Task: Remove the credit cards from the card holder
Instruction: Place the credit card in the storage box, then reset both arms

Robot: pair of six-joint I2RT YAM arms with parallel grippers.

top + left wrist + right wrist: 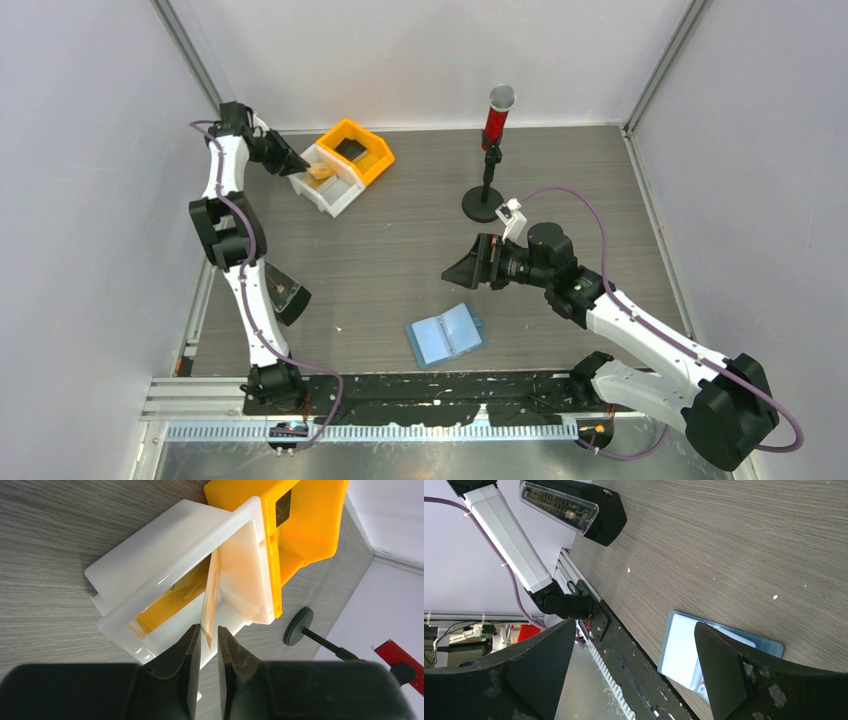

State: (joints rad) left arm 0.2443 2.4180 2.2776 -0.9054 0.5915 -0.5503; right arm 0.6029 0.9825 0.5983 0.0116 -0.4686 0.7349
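Observation:
The light-blue card holder (447, 335) lies open and flat on the table near the front edge, also seen in the right wrist view (679, 650). My right gripper (460, 272) (634, 627) hovers just behind it, open wide and empty. At the back left my left gripper (298, 166) (209, 630) reaches into the white bin (335, 195) (150, 565). Its jaws are parted a little, open, with the lower corner of the orange-tan credit card (322, 171) (212, 592) loose between them, standing on edge in the bin. A dark grey-black card (350, 148) lies in the orange bin (372, 160) (310, 525).
A black stand with a round base and a red top (490, 150) (298, 626) stands at the back, right of the bins. A black mounting rail (400, 395) (624, 655) runs along the table's near edge. Grey walls close in on three sides.

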